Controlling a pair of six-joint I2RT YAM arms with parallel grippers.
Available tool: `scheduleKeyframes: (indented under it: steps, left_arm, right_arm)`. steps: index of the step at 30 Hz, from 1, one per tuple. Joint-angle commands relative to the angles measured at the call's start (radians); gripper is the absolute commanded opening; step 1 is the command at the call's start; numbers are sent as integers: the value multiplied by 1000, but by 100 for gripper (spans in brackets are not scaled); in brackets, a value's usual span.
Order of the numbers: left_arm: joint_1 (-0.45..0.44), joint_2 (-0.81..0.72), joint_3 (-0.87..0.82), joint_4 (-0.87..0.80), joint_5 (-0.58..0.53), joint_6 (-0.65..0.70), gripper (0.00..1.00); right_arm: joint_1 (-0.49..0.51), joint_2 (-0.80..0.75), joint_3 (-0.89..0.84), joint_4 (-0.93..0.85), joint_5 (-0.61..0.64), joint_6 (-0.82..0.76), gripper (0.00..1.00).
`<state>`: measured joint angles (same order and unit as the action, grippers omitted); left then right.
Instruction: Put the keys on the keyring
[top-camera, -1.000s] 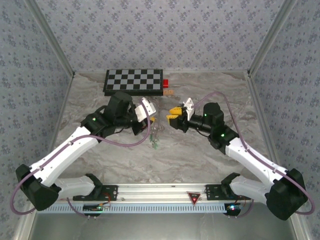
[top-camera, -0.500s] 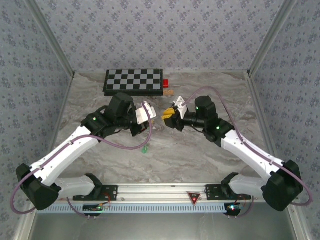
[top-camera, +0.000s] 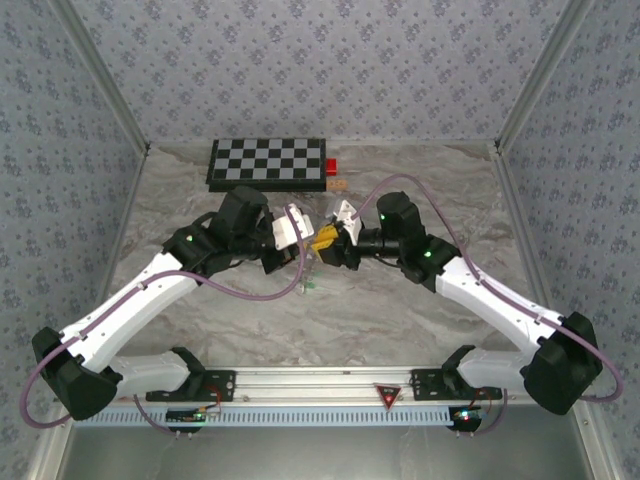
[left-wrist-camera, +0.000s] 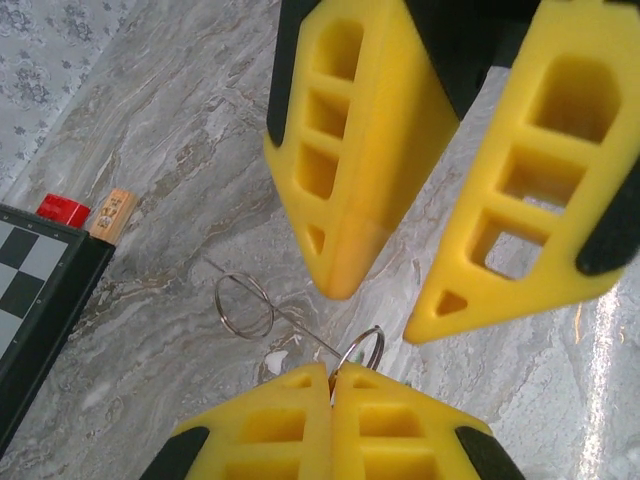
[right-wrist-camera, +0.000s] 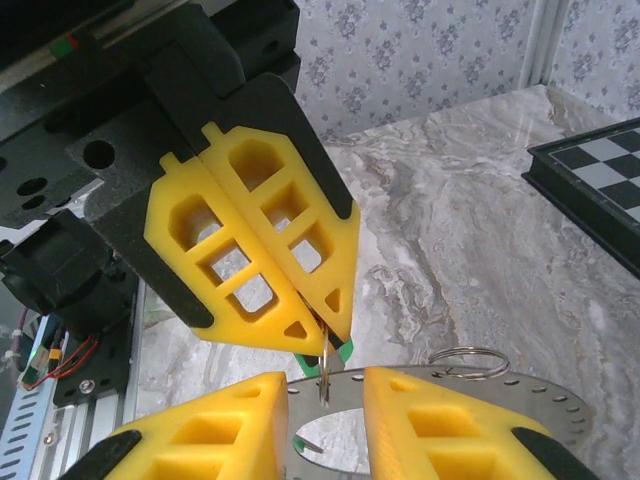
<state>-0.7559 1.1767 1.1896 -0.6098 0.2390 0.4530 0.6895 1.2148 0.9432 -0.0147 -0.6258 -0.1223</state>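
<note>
My left gripper is shut on a small wire loop, held above the marble table. That loop sits at the rim of the keyring, a flat grey ring with small holes round its band, which appears edge-on as a thin line in the left wrist view. A green key head pokes out just below the left fingertips. Another green key shows below the two grippers. My right gripper faces the left one tip to tip, open, its fingers either side of the loop. A second wire loop rests on the band.
A chessboard lies at the back of the table, with a small red block and a tan piece beside its right end. Patterned walls and metal posts close in the table on three sides.
The right gripper has moved left until it meets the left gripper's tips, and its jaws have narrowed. The left arm has hardly moved. The hanging green key has swung about.
</note>
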Motion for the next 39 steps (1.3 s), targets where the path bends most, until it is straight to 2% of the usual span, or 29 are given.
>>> scheduleKeyframes:
  steps: [1, 10, 14, 18, 21, 22, 29, 30, 31, 32, 33, 39]
  left_arm:
    - [-9, -20, 35, 17, 28, 11, 0]
    - [-10, -31, 31, 19, 38, 4, 0]
    - [-13, -31, 31, 21, 47, 3, 0]
    - [-16, -29, 31, 22, 55, 4, 0]
    - [-15, -31, 31, 24, 72, 0, 0]
    - [-16, -32, 30, 27, 76, -3, 0]
    - [-17, -46, 11, 60, 88, -30, 3]
    - [-17, -48, 11, 62, 88, -36, 6]
    - [-16, -49, 11, 63, 89, -41, 13]
    - [-16, -52, 11, 67, 86, -47, 24]
    - [-16, -56, 10, 71, 82, -55, 30]
    - [-15, -105, -36, 162, 64, -109, 35]
  right_arm:
    - [11, 19, 43, -30, -19, -20, 26]
    - [21, 44, 62, -35, -15, -23, 23]
    - [21, 51, 67, -39, -14, -23, 17]
    - [22, 54, 66, -39, -15, -23, 16]
    - [23, 53, 66, -36, -23, -25, 1]
    - [22, 54, 65, -35, -24, -25, 0]
    - [8, 24, 24, 31, -18, 8, 0]
    - [0, 16, 11, 54, -21, 22, 0]
    - [-7, 9, -1, 76, -25, 35, 0]
    - [-17, -1, -13, 101, -31, 50, 0]
    - [-28, -10, -24, 124, -36, 69, 0]
    - [-103, -63, -101, 279, -89, 181, 0]
